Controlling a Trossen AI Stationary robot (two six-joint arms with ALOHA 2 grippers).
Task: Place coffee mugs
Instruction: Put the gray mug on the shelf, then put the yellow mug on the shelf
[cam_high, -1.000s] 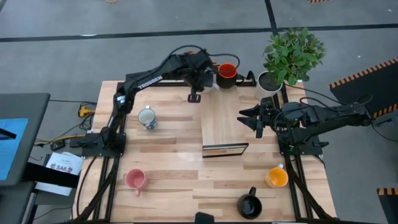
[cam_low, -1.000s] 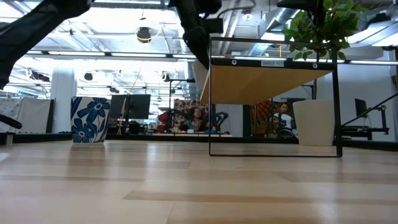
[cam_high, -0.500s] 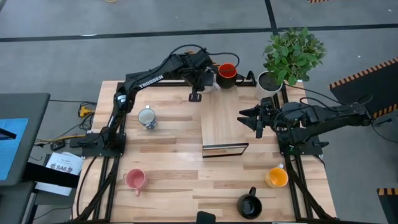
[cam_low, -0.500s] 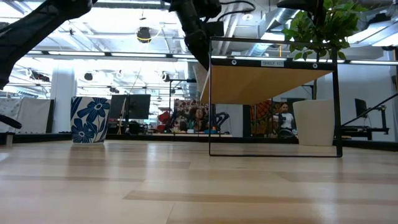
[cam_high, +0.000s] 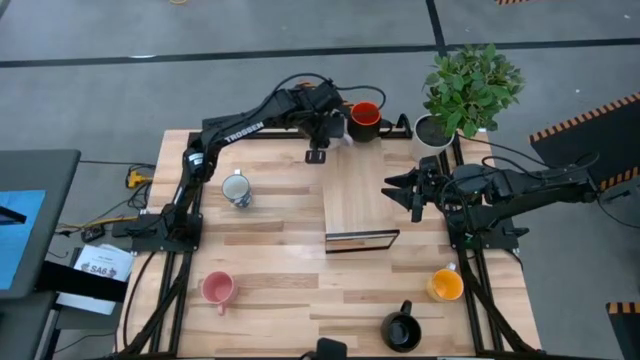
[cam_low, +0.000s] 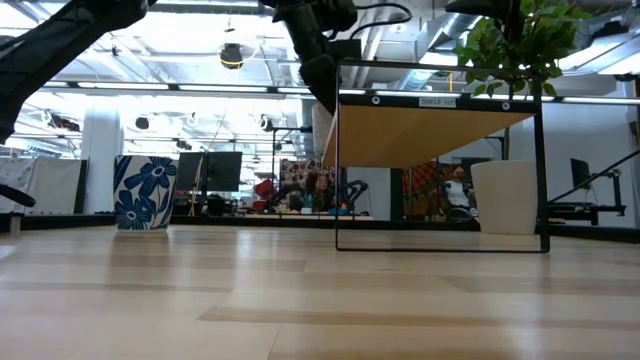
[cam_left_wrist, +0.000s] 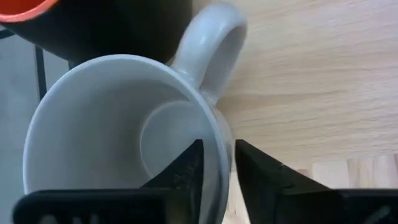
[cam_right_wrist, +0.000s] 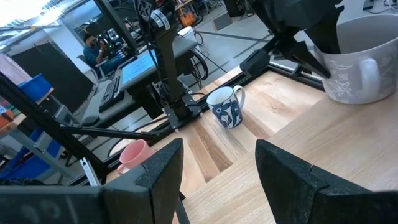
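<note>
At the near edge of the table (cam_high: 280, 300) the glossy black mug (cam_high: 401, 329) sits, with the yellow-orange mug (cam_high: 445, 285) just behind it to the right and the pink mug (cam_high: 217, 289) well apart on the near left. Farther in, a small wooden shelf (cam_high: 358, 205) stands at mid-table. Beside it on the right, the right gripper (cam_high: 404, 190) hovers with its fingers (cam_right_wrist: 283, 171) spread and nothing between them. On the left sits the white mug with blue flowers (cam_high: 236, 188). Farther back, the left gripper (cam_high: 322, 137) reaches over the shelf's far end, its fingers (cam_left_wrist: 261, 177) open around the rim of the pale grey mug (cam_left_wrist: 124, 130), one inside the cup and one outside. The red-orange mug (cam_high: 365, 120) stands just beside it, and the white pot with a green plant (cam_high: 434, 133) occupies the far right corner
</note>
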